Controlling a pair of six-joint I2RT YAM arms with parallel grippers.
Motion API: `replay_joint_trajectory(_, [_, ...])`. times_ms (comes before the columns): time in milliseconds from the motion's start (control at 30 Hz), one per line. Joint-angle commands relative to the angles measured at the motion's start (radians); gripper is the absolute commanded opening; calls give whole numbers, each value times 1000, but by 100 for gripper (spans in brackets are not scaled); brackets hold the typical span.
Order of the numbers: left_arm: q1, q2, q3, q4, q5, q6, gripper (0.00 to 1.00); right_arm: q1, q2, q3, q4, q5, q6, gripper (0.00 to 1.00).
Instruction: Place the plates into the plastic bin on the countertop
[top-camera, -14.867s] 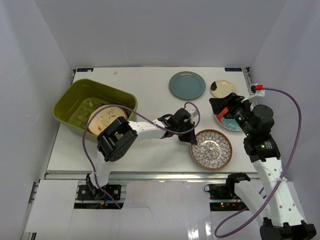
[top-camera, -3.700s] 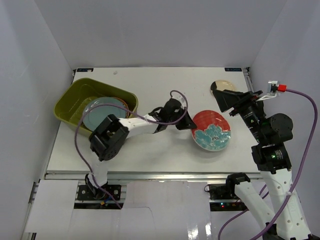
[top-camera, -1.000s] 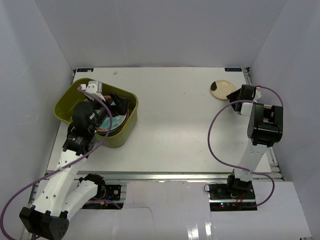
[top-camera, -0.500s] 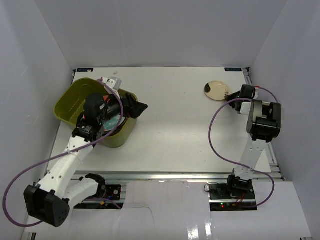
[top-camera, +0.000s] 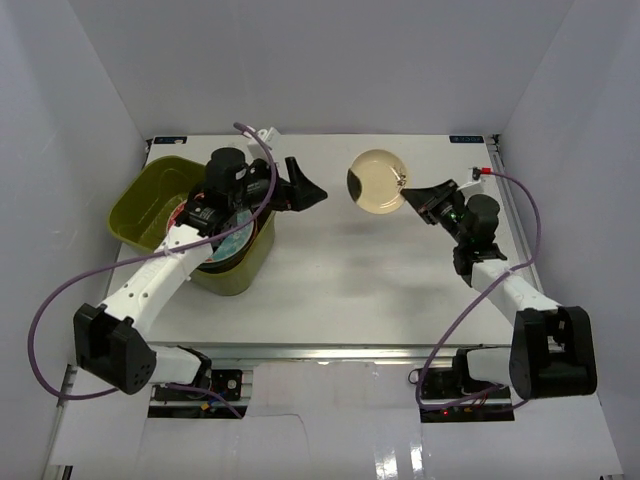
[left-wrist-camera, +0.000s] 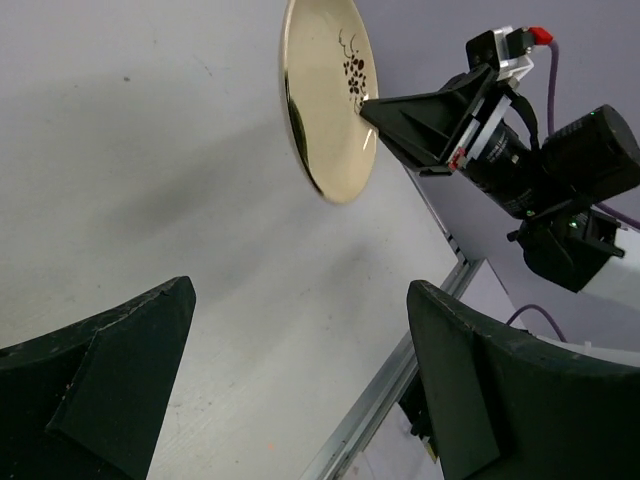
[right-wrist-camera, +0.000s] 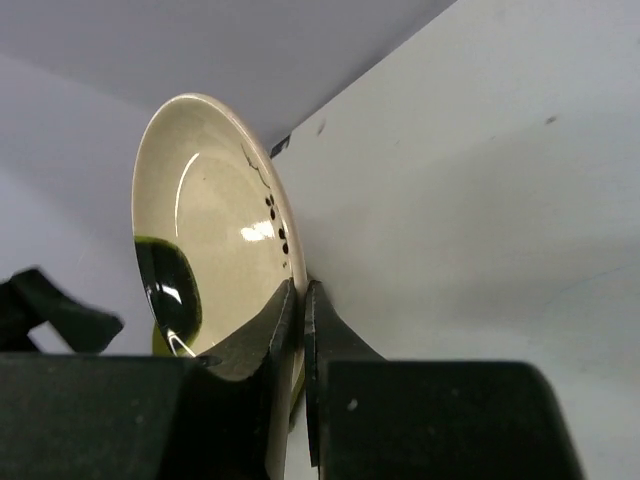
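Cream plate (top-camera: 375, 180) is hanging rim-pinched in the right tool (top-camera: 405, 197); left tool (top-camera: 305, 186), gaping empty, should probably grip the opposite rim squarely.

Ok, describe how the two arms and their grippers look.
Both arms have white links and black joints: left arm, right arm. A purple cable loops along each. The left gripper and right gripper have black wedge-shaped fingers; a red plug sits at the right wrist.
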Motion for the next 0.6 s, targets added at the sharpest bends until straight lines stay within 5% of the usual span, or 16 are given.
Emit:
replay_joint_trajectory(0, [-56,42,63,-49,-55,-21,98,83,-89,-26,13,-42,-18,8])
replay_joint_trajectory(133, [-120,104,97,-77,-126,1,97,149,-144,-12,-11,-73,-36,8])
replay_joint_trajectory(300, [-151,142,106,-112,-259,39,71,186,-180,-33,-13,-95,-34,8])
replay_joint_trajectory(333, [-157,144,108,-110,-270,41,63,189,-178,-35,-14,-101,-36,8])
replay_joint_trajectory(367, [-160,144,108,-107,-290,39,40,192,-174,-35,-16,-105,-38,8])
replay_joint_trajectory(467, [-165,144,112,-98,-295,39,3,200,-163,-35,-19,-118,-38,8])
replay_joint_trajectory(533, [-165,128,117,-100,-325,48,0,200,-163,-41,-21,-115,-41,24])
replay_joint_trajectory(567, [-163,119,117,-107,-342,50,0,200,-164,-41,-28,-119,-45,41])
